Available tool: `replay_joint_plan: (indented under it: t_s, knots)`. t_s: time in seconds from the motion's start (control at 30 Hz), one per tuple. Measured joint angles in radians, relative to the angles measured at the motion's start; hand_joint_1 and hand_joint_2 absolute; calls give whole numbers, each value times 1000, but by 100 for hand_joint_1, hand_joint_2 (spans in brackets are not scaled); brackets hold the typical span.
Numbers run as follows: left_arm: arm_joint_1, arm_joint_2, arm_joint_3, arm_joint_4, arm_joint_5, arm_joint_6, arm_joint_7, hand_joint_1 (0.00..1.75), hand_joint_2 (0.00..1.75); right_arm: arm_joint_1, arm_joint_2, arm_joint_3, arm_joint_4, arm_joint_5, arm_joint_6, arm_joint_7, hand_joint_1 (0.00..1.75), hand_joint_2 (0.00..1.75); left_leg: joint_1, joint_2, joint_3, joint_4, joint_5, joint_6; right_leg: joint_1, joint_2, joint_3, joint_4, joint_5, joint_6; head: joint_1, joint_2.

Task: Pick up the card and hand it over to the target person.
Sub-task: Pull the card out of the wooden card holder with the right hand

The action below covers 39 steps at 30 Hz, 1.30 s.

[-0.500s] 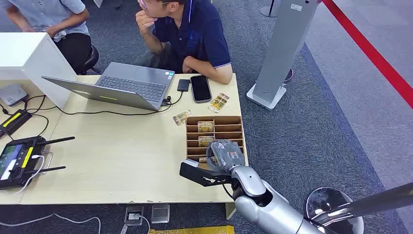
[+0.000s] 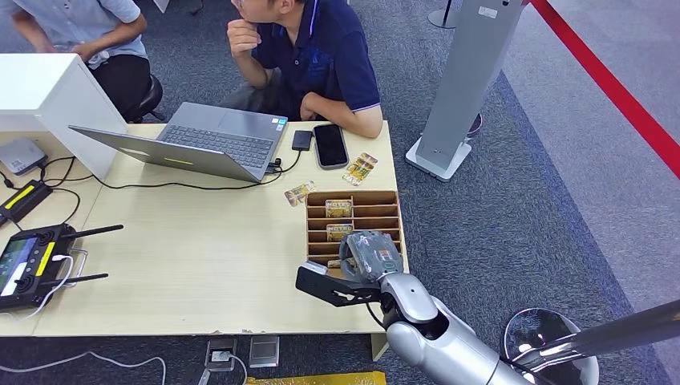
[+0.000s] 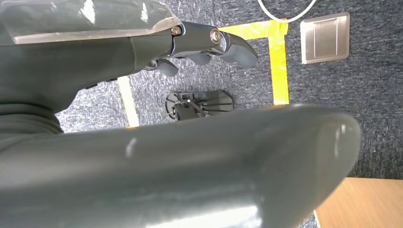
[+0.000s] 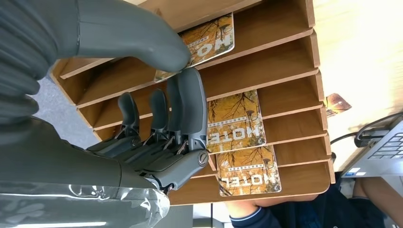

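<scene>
Right hand point(image 2: 357, 269) sits over the wooden card rack point(image 2: 314, 241) at lower centre of the head view, fingers point(image 4: 185, 102) apart, holding nothing, thumb tip by the nearest card point(image 4: 209, 35). Cards look thin, stiff, light, probably slick; pinch the exposed edge above the slot. Left hand point(image 3: 199, 47) hangs loosely curled, empty.

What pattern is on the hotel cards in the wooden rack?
Golden-brown autumn-tree print with white "HOTEL" lettering on the cards in the slotted wooden rack; right wrist view shows it best.
</scene>
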Motion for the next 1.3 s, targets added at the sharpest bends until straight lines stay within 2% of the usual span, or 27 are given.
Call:
replay_joint_plan:
  t_s: [0.2,0.37,0.67,0.83,1.1,1.3]
  knots:
    - [-2,0,-1,0,-1,-1,3,0,0,1,3,3,16,-5,0,-6,100,175,0,0,0,0,0,0,0,0,0,0,0,0,0,0]
    - [-1,1,0,1,0,0,1,0,0,-3,2,4,15,-7,-1,-8,101,175,0,0,0,1,0,0,0,0,0,1,0,0,0,0]
    - [0,3,-1,1,-2,0,-3,0,0,-8,-2,-1,3,-5,-8,-5,136,175,0,0,0,1,0,0,0,0,0,1,0,0,0,0]
    - [-3,3,-17,1,-22,4,-15,0,0,-10,-5,-4,-3,-4,-11,-3,174,175,0,0,0,0,0,0,0,0,0,0,0,0,0,0]
    - [-1,3,-2,1,-16,16,-18,0,0,-16,-14,-10,-43,14,-34,4,175,175,0,0,-1,2,0,0,0,0,-1,2,0,0,0,0]
    - [1,5,4,1,-10,17,-15,0,0,-52,-60,-39,-197,49,-32,39,175,175,0,1,-2,3,-1,0,-1,1,-3,3,-1,0,0,0]
